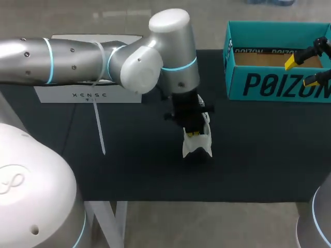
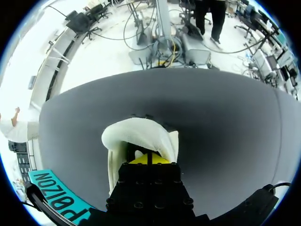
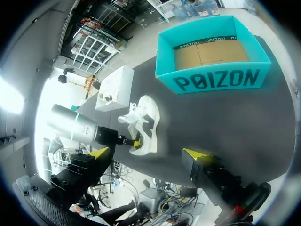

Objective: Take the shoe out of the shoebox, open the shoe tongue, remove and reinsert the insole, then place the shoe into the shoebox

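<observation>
Shoe (image 1: 197,143) out of box (image 1: 258,85), lying mid-surface (image 1: 258,160). Left pincer (image 1: 193,134) sits down in its opening; pinching or not, cannot tell. Right pincer (image 1: 301,72) spread, over box front. Likely insole step: brace heel with right pincer, draw insole out slowly, lengthwise.

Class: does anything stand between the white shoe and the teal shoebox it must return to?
Nothing visible does: only bare black table separates the shoe from the shoebox; the right gripper hangs by the box's right end.
</observation>
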### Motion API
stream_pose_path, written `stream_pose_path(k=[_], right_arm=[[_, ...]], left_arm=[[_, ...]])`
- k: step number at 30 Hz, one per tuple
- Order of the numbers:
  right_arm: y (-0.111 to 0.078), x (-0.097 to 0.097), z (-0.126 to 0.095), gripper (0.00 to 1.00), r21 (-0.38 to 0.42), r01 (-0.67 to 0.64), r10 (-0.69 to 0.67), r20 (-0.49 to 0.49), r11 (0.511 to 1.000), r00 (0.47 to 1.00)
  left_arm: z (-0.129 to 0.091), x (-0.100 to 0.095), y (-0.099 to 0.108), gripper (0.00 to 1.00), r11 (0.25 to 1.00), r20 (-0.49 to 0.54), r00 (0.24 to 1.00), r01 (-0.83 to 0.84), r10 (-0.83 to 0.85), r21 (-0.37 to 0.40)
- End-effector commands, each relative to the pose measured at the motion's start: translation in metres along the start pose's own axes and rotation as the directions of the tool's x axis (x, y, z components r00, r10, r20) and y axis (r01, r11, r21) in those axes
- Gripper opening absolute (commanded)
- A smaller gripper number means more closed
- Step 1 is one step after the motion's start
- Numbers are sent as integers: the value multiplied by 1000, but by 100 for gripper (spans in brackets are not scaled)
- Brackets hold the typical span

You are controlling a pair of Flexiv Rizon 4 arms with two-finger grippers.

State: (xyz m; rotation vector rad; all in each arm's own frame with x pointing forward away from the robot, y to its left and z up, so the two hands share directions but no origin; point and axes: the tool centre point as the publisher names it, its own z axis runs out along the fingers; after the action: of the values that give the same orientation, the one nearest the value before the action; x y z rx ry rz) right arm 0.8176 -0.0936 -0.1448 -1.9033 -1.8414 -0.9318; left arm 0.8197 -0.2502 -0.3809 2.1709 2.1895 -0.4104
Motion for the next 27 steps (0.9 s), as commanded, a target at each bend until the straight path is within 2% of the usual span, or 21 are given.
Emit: stream_pose_path(k=[1,8,12,19,25,27], right_arm=[[-1,0,0,100,-1,-2,2,4,1000,1000],[-1,0,0,100,-1,-2,2,4,1000,1000],[-1,0,0,100,-1,-2,2,4,1000,1000],[-1,0,0,100,-1,-2,2,4,1000,1000],[-1,0,0,100,-1,-2,2,4,1000,1000],[-1,0,0,100,-1,-2,2,4,1000,1000]], left_arm=[[26,-5,1,0,1000,-4,1000,20,-20,-15],[47,-9,0,0,999,26,999,44,-44,-19],[47,-10,1,0,998,21,998,53,-53,-25],[-5,-21,0,0,994,10,997,78,-77,-76],[-35,-22,20,0,989,13,997,78,-77,-125],[-39,-21,28,0,991,14,998,69,-68,-113]])
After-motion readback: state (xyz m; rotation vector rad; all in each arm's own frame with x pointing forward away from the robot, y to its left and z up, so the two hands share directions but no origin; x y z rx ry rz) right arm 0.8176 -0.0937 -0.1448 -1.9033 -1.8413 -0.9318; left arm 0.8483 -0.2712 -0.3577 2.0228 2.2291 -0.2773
